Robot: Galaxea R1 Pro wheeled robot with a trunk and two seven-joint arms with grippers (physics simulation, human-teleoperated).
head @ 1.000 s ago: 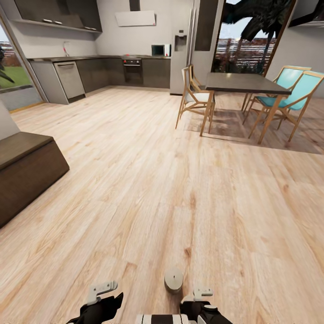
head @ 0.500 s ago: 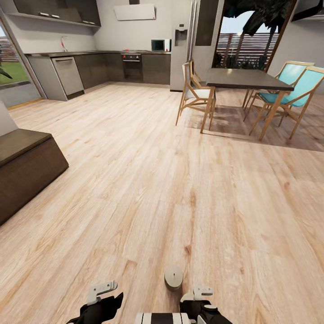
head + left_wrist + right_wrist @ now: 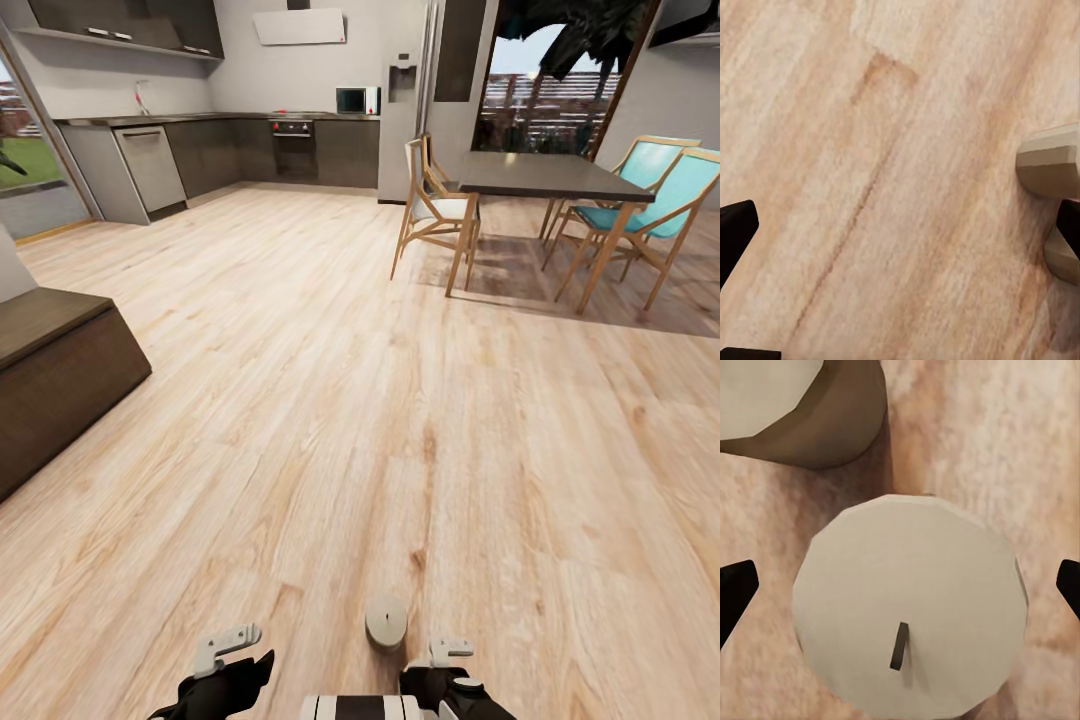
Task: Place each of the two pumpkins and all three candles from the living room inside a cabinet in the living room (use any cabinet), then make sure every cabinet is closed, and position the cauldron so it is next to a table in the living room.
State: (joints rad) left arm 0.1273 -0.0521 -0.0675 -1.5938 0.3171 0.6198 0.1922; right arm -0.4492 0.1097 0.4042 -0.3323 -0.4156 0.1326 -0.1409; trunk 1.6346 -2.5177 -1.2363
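A short beige candle (image 3: 386, 622) stands upright on the plank floor just ahead of my two arms. In the right wrist view a candle (image 3: 911, 619) with a dark wick sits directly below my right gripper (image 3: 900, 592). The gripper is open and its black fingertips (image 3: 735, 592) are spread wide on both sides, clear of the wax. A second candle (image 3: 795, 405) stands close beside it. My left gripper (image 3: 904, 229) is open over bare floor, with two candles (image 3: 1050, 161) at one edge of its view. The dark brown cabinet (image 3: 60, 370) lies at the left.
A dining table (image 3: 545, 178) with wooden chairs (image 3: 432, 212) and turquoise chairs (image 3: 650, 215) stands at the far right. The kitchen counter (image 3: 210, 150) and a fridge (image 3: 405, 110) line the back wall. Wide plank floor (image 3: 330, 400) stretches between them and me.
The whole head view has shifted slightly, so the camera moved a little. Both arms and the candle in front of them keep their places.
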